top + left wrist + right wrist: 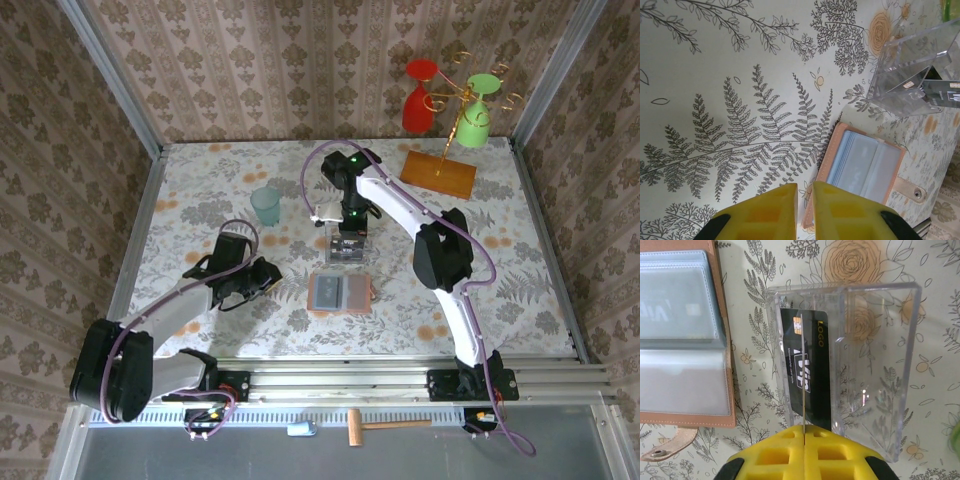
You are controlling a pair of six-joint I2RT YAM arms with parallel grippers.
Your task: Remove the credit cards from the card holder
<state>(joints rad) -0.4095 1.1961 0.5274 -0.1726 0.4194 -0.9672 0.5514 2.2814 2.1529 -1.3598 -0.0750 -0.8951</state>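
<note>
**Desk:** What has the right pincer got?

**Me:** On my right wrist camera, the right pincer [804, 436] is closed flat on the near edge of a black credit card [812, 375]. Its yellow fingers [822, 437] are pressed together with the card between them. The card stands on edge inside the clear tray [882, 365], in the left compartment of that frame. I can read "LOGO" on another black card lying behind it and see a pale chip mark near its far end.

**Desk:** And the card holder?

**Me:** The card holder [727, 365] lies open on the worktop [940, 300] at the left of that frame, just beside the tray, with its grey-blue pockets facing up. Pale lettering shows through the upper pocket, but I cannot tell how many cards are in there. Its snap tab [665, 450] sticks out at the lower left.

**Desk:** Left side?

**Me:** The left pincer [805, 192] hangs over the worktop with its jaws nearly together. There is a narrow slit between them and nothing in it. In my left wrist view the holder is at the lower right, just past the fingertips, and the tray is at the upper right.

**Desk:** Overhead?

**Me:** From the top camera, the holder is at centre frame, with the tray just above it under the right arm. The left pincer is near the holder's left side. A teal cup [266, 205] stands to the upper left of the tray. An orange stand base [438, 172] sits at the upper right, well apart.
</note>
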